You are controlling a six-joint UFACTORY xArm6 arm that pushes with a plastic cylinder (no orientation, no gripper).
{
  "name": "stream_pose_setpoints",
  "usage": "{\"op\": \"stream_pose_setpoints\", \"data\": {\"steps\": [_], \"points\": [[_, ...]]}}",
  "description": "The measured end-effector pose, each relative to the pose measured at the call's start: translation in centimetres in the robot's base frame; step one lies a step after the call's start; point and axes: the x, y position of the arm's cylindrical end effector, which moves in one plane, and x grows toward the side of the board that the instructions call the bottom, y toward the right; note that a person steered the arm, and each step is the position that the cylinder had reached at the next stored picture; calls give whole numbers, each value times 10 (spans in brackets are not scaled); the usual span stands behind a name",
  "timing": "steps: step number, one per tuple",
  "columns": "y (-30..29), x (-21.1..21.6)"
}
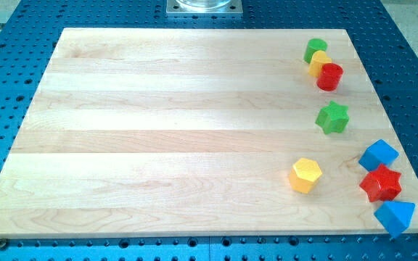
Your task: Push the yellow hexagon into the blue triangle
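The yellow hexagon (305, 175) sits on the wooden board (158, 130) at the lower right. The blue triangle (396, 216) lies at the board's bottom right corner, to the right of and a little below the hexagon, apart from it. A red star (381, 183) lies between them, just above the triangle and touching or nearly touching it. My tip does not show in the camera view.
A blue cube (378, 155) sits just above the red star. A green star (332, 117) lies above the hexagon. At the top right a green block (314, 50), a yellow block (319, 63) and a red cylinder (330, 76) cluster together. The arm's metal base (205, 6) is at the top edge.
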Motion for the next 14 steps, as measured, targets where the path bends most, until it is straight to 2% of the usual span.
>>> {"op": "stream_pose_setpoints", "data": {"steps": [1, 4, 6, 7, 9, 10, 12, 14], "points": [[-12, 16], [-79, 17], [-83, 17], [-107, 4], [-118, -14], [-118, -41], [-177, -46], [-195, -70]]}}
